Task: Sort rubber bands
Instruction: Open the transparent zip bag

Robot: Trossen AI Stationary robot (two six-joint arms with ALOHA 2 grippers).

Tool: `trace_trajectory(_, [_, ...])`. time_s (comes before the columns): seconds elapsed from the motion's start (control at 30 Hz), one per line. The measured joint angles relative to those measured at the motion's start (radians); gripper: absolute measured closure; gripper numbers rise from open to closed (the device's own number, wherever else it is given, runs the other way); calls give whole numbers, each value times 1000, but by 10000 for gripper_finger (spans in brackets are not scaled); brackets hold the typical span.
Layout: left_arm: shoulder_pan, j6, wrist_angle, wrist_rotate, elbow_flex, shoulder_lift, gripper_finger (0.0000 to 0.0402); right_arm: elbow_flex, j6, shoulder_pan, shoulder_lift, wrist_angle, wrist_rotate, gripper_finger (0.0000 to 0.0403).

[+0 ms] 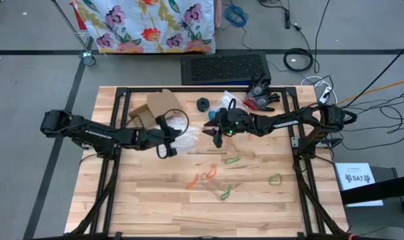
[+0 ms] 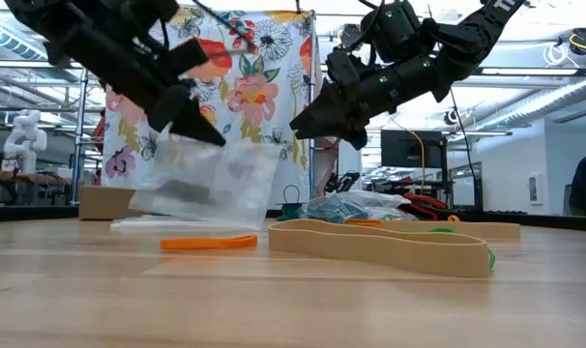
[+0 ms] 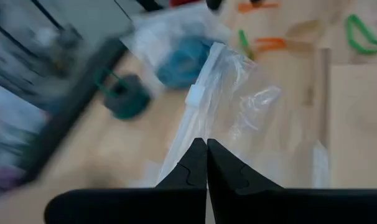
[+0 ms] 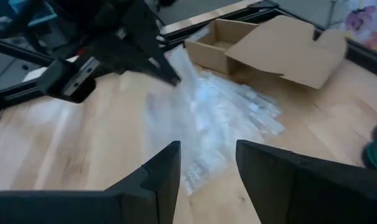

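At least eight rubber bands [image 1: 230, 161] lie loose on the table [image 1: 155, 200]'s near middle: three green, two orange, at least three tan. The left hand [image 1: 163, 151] is clamped on a clear bag [image 3: 229, 102], lifted above the table. The right hand [image 1: 217, 139], fingers apart, hovers just right of it. Far behind stand one cardboard box [image 1: 152, 108], one teal spool [image 1: 203, 104] and another bag holding blue bands [image 1: 223, 103]

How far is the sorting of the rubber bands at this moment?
Early stage. Nothing looks sorted: the orange, green and tan rubber bands lie loose and mixed on the table. In hand: the left gripper is shut on a clear plastic bag, lifting it from the stack beside the cardboard box. The right gripper hangs open, facing that bag. Left: picking up and bagging every band.
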Motion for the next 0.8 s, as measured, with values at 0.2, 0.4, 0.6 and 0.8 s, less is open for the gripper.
trace_trajectory(0.2, [-55, 131, 49, -128, 25, 0, 401, 0, 23, -25, 34, 123, -75, 257])
trace_trajectory(0.4, [-59, 168, 107, -153, 25, 0, 401, 57, 26, -55, 112, 155, -169, 258])
trace_trajectory(0.6, [-60, 183, 112, -189, 25, 0, 401, 171, 16, -58, 199, 93, -276, 283])
trace_trajectory(0.8, [-59, 189, 77, -201, 25, 0, 401, 217, -76, -89, 195, -14, -277, 312])
